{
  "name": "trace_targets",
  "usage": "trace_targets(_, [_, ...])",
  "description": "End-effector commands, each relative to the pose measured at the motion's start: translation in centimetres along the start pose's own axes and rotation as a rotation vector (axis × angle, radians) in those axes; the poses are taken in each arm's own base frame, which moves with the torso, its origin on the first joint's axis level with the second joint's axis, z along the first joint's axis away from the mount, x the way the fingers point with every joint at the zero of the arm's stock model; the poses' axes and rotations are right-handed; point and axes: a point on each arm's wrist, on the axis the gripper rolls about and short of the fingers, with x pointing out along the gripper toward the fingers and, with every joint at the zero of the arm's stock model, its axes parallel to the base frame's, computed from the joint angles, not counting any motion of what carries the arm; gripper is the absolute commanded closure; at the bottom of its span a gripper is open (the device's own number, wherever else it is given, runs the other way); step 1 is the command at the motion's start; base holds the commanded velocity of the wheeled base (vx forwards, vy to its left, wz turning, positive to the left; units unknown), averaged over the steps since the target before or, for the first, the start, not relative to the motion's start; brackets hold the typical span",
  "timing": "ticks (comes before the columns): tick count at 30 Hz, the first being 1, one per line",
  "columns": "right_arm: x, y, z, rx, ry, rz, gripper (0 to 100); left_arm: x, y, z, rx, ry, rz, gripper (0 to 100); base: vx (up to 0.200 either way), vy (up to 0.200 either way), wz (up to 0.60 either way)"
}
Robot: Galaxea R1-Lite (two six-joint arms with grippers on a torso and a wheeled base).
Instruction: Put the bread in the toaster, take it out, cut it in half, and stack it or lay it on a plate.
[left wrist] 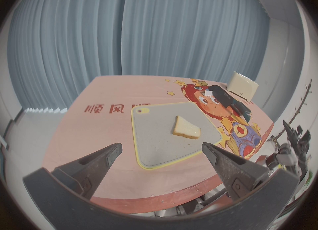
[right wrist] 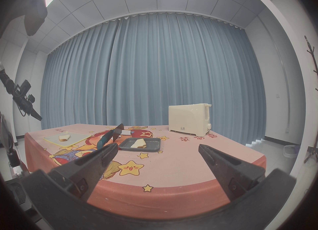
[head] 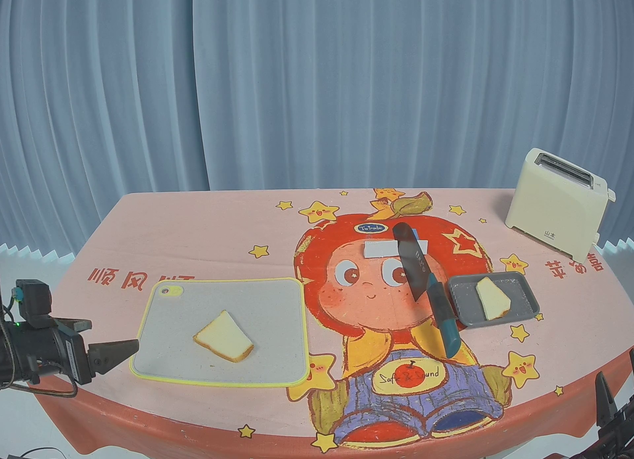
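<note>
One half slice of bread (head: 224, 337) (left wrist: 186, 127) (right wrist: 64, 137) lies on the grey cutting board (head: 178, 328) (left wrist: 155, 141) at the table's front left. The other half slice (head: 493, 298) (right wrist: 138, 143) lies on the dark grey plate (head: 462, 302) (right wrist: 152, 145) at the right. A knife with a dark blade and blue handle (head: 429, 285) (left wrist: 230, 100) (right wrist: 108, 135) rests between them. The cream toaster (head: 558, 202) (left wrist: 242, 85) (right wrist: 189, 119) stands at the far right. My left gripper (head: 125, 349) (left wrist: 160, 153) hangs open, over the table's left front part beside the board. My right gripper (right wrist: 157, 153) is open and empty, low off the table's front right corner.
The table wears a pink cloth with a cartoon print (head: 389, 295). A small white card (head: 395, 248) lies under the knife blade. Blue curtains (head: 317, 64) close off the back.
</note>
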Motion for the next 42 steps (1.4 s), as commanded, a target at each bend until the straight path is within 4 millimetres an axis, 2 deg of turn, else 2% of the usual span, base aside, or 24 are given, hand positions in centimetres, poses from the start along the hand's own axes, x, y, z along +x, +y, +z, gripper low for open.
trace_targets(1, [0.0,0.0,-0.5,0.000,0.000,0.001,0,2.2,0.0,0.5,-0.059,0.089,-0.010,0,0.000,0.000,0.00])
trace_targets(8, [0.0,0.0,-0.5,0.000,0.000,0.001,0,4.0,-1.7,1.7,-0.225,0.129,0.023,0,0.000,0.000,0.00])
trace_targets(17, [0.0,0.0,-0.5,0.000,0.000,0.001,0,6.8,-3.1,1.9,-0.212,0.202,0.157,0,0.000,0.000,0.00])
trace_targets(24, [0.0,0.0,-0.5,0.000,0.000,0.001,0,7.5,-4.2,2.6,-0.274,0.256,0.164,0,0.000,0.000,0.00])
trace_targets(29, [0.0,0.0,-0.5,0.000,0.000,0.001,0,7.6,-4.5,3.2,-0.309,0.335,0.211,0,0.000,0.000,0.00])
trace_targets(33, [0.0,0.0,-0.5,0.000,0.000,0.001,0,7.8,-4.6,3.7,-0.347,0.329,0.220,0,0.000,0.000,0.00])
trace_targets(42, [0.0,0.0,-0.5,0.000,0.000,0.001,0,10.7,-4.6,3.0,-0.327,0.405,0.305,0,0.000,0.000,0.00])
